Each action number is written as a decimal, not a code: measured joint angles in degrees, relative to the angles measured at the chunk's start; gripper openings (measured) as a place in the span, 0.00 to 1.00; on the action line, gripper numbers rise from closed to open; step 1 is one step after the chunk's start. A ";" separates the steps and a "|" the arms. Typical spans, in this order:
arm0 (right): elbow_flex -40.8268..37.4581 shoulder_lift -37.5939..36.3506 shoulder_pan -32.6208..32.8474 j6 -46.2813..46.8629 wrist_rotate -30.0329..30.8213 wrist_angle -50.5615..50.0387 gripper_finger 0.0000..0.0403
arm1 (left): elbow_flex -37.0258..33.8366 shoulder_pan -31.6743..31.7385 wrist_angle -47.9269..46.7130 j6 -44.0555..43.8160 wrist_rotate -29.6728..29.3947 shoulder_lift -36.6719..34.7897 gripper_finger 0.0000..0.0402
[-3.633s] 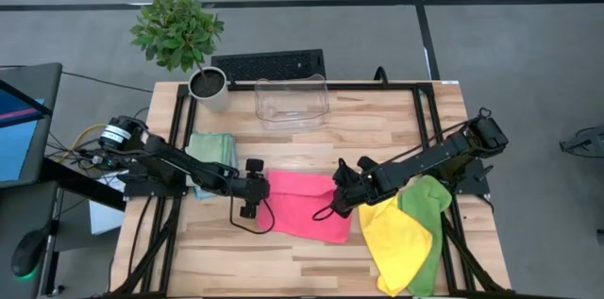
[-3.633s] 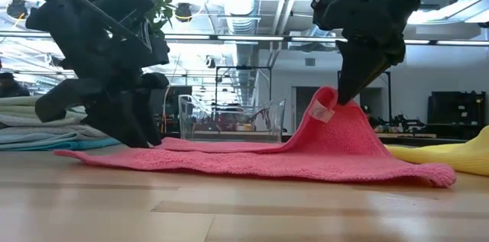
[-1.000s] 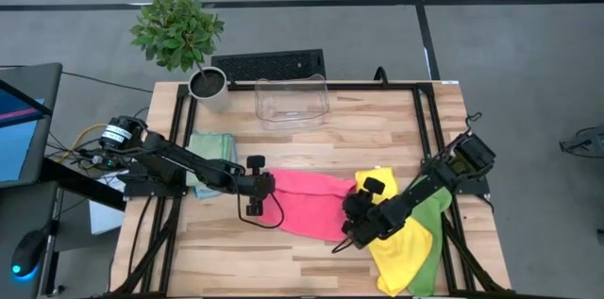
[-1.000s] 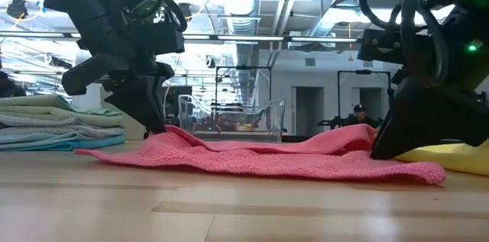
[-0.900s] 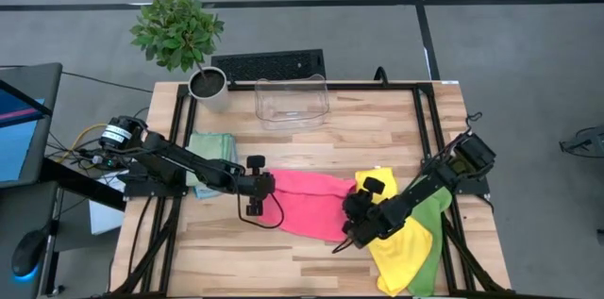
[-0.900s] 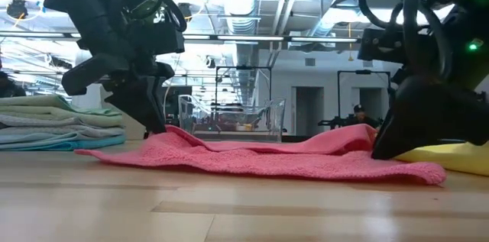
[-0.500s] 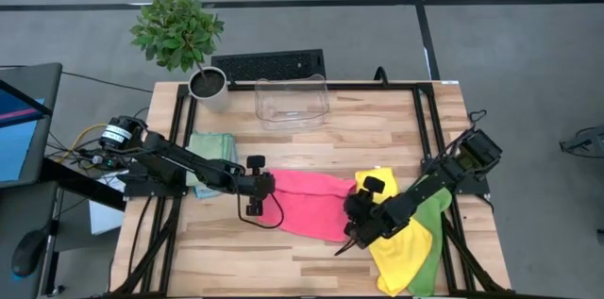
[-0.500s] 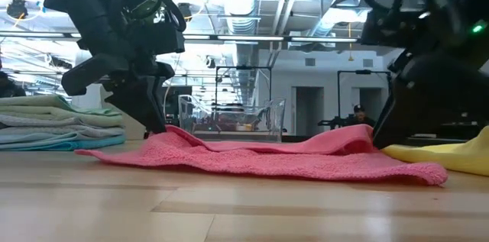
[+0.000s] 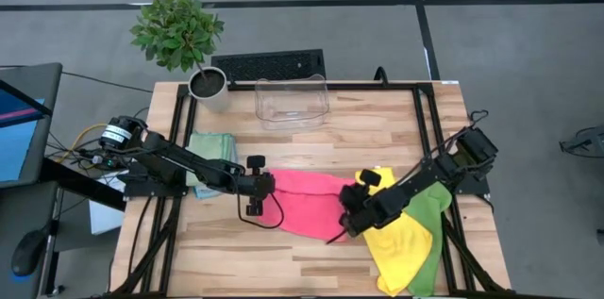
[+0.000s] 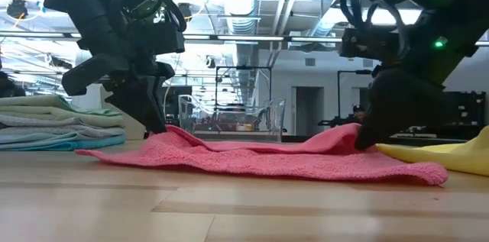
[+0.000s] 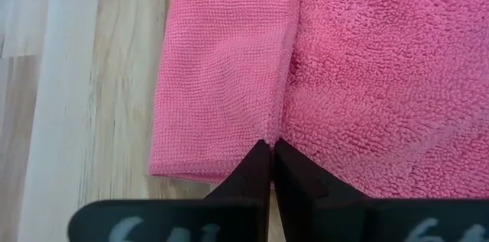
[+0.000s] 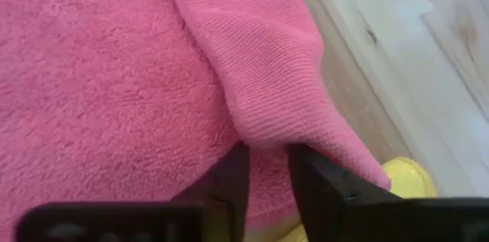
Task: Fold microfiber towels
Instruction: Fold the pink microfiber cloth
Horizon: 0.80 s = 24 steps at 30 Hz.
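Pink towel [image 9: 307, 203] lies mid-table. I see my left gripper [image 11: 270, 149] pinched fully closed on its left edge; my right gripper [image 12: 267, 154] is closing on a raised fold at its right edge.

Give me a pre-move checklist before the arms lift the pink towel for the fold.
1. Left gripper shut on pink towel at its left edge: ok.
2. Right gripper pinching the towel's right fold: not yet; cloth sits between the fingers, jaws look partly closed.
3. Pink towel clear of yellow towel: not ok, they touch or overlap at the right gripper.
4. Folded stack out of the fold path: ok, behind the left arm.
5. Clear bin out of the way: ok, at the table's far edge.
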 joint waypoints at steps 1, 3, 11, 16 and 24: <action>0.16 0.00 0.01 -0.03 0.00 -0.22 0.24 | 0.00 0.00 -0.02 0.00 0.00 0.00 0.00; 0.56 -0.07 0.30 -0.64 0.00 -0.47 0.13 | 0.00 0.00 -0.02 0.00 0.00 0.00 0.00; 3.65 -0.15 1.28 -1.33 -0.78 -4.07 0.02 | 0.00 0.00 -0.33 -1.06 -0.02 0.00 0.00; 3.68 -0.15 1.31 -1.05 -0.92 -4.49 0.04 | 0.00 0.00 -0.75 -0.13 -0.32 0.00 0.04; 3.72 -0.15 1.31 -1.07 -0.96 -4.97 0.03 | 0.00 0.00 -0.77 1.13 -0.76 0.00 0.31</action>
